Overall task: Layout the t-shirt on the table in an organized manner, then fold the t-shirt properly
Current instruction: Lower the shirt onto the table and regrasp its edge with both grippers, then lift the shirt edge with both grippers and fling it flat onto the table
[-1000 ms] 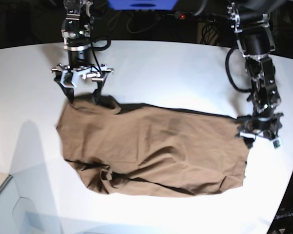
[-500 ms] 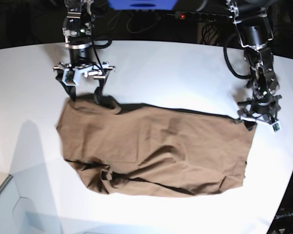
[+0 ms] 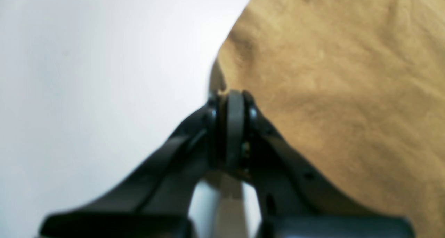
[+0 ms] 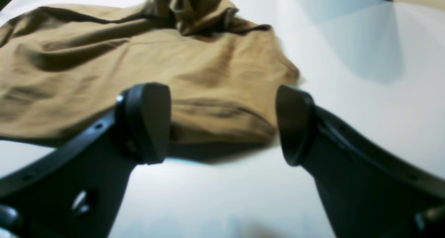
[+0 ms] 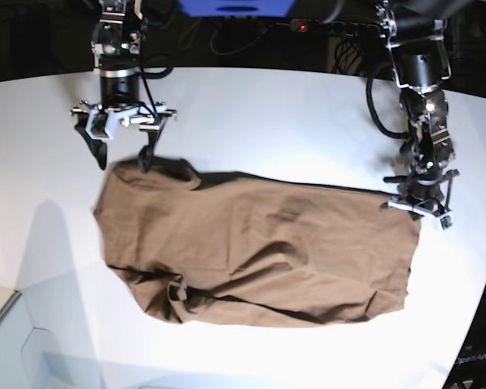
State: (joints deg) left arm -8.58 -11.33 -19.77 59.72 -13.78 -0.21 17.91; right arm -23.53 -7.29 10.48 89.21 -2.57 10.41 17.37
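The brown t-shirt (image 5: pixel 259 247) lies spread and wrinkled across the white table (image 5: pixel 292 121), with a bunched fold near its front edge. My left gripper (image 5: pixel 417 212) sits at the shirt's far right corner. In the left wrist view its fingertips (image 3: pixel 234 98) are pressed together on the edge of the t-shirt (image 3: pixel 330 74). My right gripper (image 5: pixel 123 160) hangs open just behind the shirt's far left corner. In the right wrist view that gripper (image 4: pixel 222 123) has its jaws wide apart and empty, with the t-shirt (image 4: pixel 139 67) lying beyond them.
A pale translucent bin (image 5: pixel 8 348) stands at the front left corner. The table's curved edge (image 5: pixel 478 324) runs close to the shirt on the right. Dark cables and a blue unit (image 5: pixel 235 6) lie behind the table.
My left gripper has closed on the shirt's right corner edge after shifting slightly back. My right gripper, still open, has barely moved and stays near the shirt's left corner.
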